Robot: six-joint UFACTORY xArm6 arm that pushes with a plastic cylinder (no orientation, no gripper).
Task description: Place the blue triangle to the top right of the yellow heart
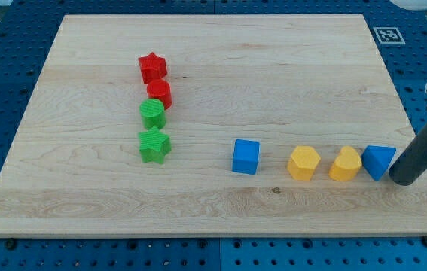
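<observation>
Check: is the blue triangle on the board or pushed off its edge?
On the board. The blue triangle sits on the wooden board, beside the yellow heart, my tip at its right.

No readable text, numbers or brands. Only sign: black-and-white fiducial marker point(387, 35) on blue base, beside worktop point(273, 90) far right corner.

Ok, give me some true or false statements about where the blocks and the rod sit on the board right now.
1. My tip is just right of the blue triangle. True.
2. The blue triangle lies left of the yellow heart. False: it sits at the heart's right.
3. The red star tops the column at the view's left. True.
4. The blue cube touches the yellow hexagon. False: a gap separates them.
</observation>
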